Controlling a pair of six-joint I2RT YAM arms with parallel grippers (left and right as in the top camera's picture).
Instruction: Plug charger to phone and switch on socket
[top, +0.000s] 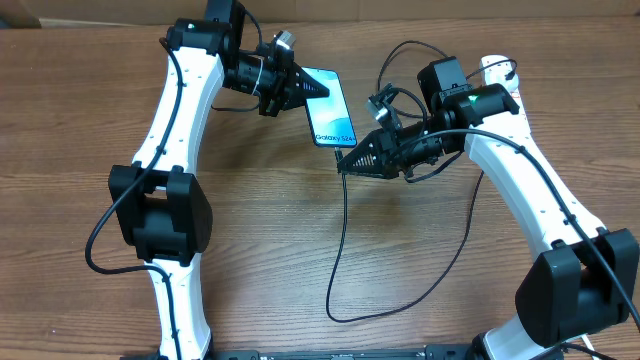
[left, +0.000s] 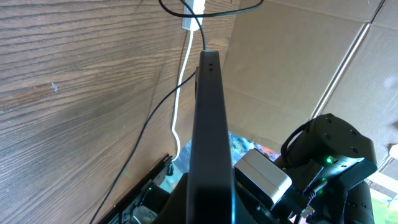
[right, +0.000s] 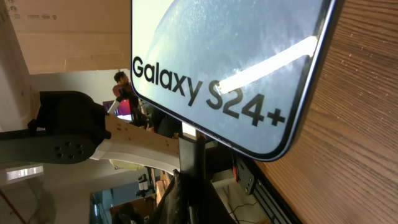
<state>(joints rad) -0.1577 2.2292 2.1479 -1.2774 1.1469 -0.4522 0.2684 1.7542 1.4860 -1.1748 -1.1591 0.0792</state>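
Observation:
My left gripper (top: 297, 90) is shut on the top end of the phone (top: 329, 108) and holds it with its light-blue screen facing up. The left wrist view shows the phone edge-on (left: 208, 124) between the jaws (left: 208, 202). My right gripper (top: 352, 160) is shut on the connector tip of the charger's black cable (top: 343, 230). In the right wrist view the connector (right: 191, 155) touches the phone's (right: 230, 56) lower edge below the "Galaxy S24+" text. I cannot tell whether it is inserted. The white socket strip (top: 497, 67) is mostly hidden behind the right arm.
The black cable loops across the table's front middle and back up towards the right arm (top: 520, 170). A thick white cord (left: 180, 93) runs over the table in the left wrist view. Cardboard walls (left: 292, 56) stand behind the table.

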